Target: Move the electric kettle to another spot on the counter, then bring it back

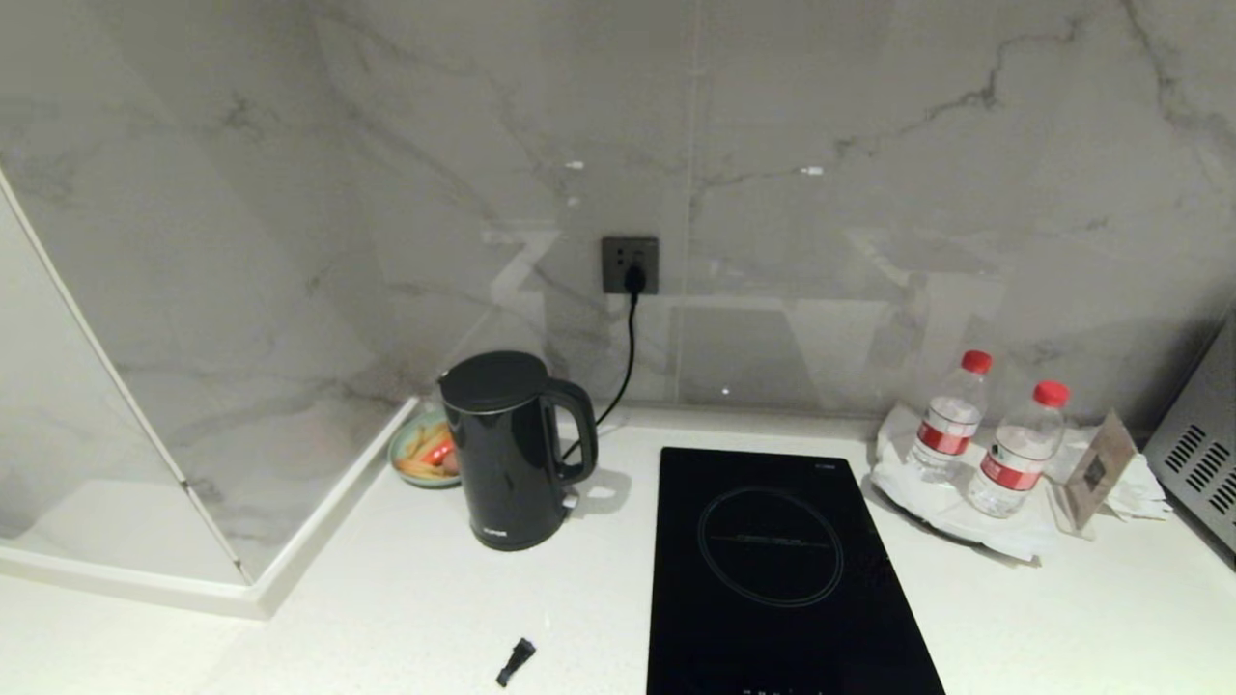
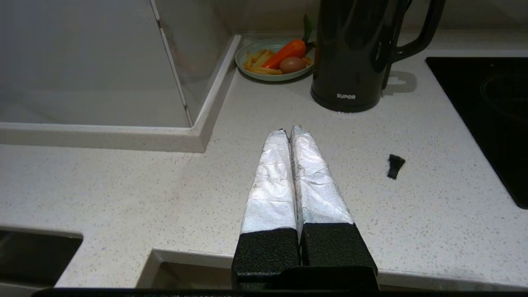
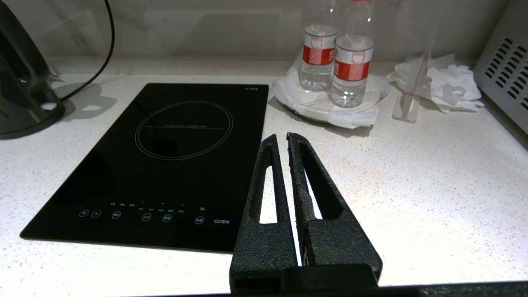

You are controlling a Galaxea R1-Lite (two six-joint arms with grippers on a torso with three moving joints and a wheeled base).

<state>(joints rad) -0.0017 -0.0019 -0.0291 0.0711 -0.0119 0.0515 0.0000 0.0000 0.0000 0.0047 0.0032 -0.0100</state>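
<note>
The kettle (image 1: 515, 449) stood upright on the counter (image 1: 406, 618) at about ten o'clock from the hob (image 1: 782, 569), handle toward the hob and a plate (image 2: 270, 62) of food just behind it. Judging by that, the step in hand was the reach: spread the fingers first, then close squarely on the handle loop. The left gripper (image 2: 288, 131) hovered over the counter short of the kettle with fingers pressed together, and the right gripper (image 3: 281, 138), fingers nearly touching, hung by the hob's near edge.
</note>
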